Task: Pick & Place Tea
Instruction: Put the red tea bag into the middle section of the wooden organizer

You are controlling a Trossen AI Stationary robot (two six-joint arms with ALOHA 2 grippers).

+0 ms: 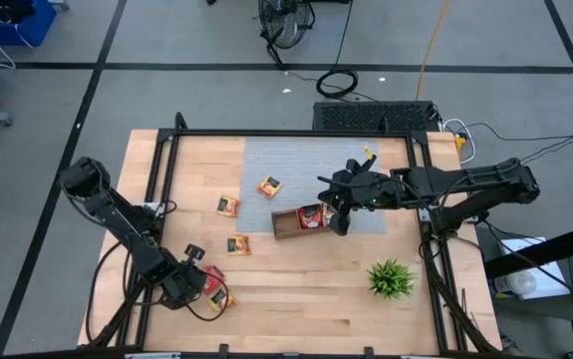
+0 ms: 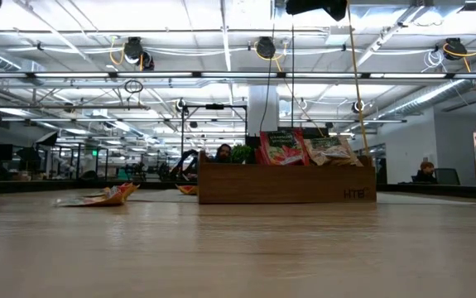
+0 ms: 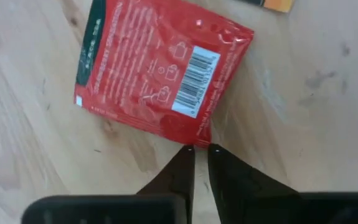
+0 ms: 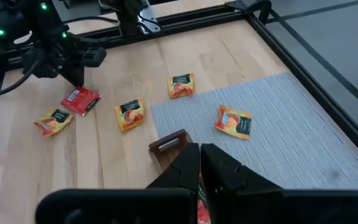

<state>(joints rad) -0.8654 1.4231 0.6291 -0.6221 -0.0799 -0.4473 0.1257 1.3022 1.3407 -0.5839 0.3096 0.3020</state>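
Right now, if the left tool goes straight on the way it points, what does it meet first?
Most likely the red tea sachet: the left tool has its nearly closed tips right at the sachet's corner, so it would touch that edge first. How high the tips sit is unclear.

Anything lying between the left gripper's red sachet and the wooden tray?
Yes: in the high view an orange-yellow sachet lies on bare wood between the red sachet at the left gripper and the wooden tray.

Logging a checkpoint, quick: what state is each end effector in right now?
Left end effector: nearly shut at the corner of the red tea sachet; grip cannot be told.
Right end effector: shut, above the wooden tray.
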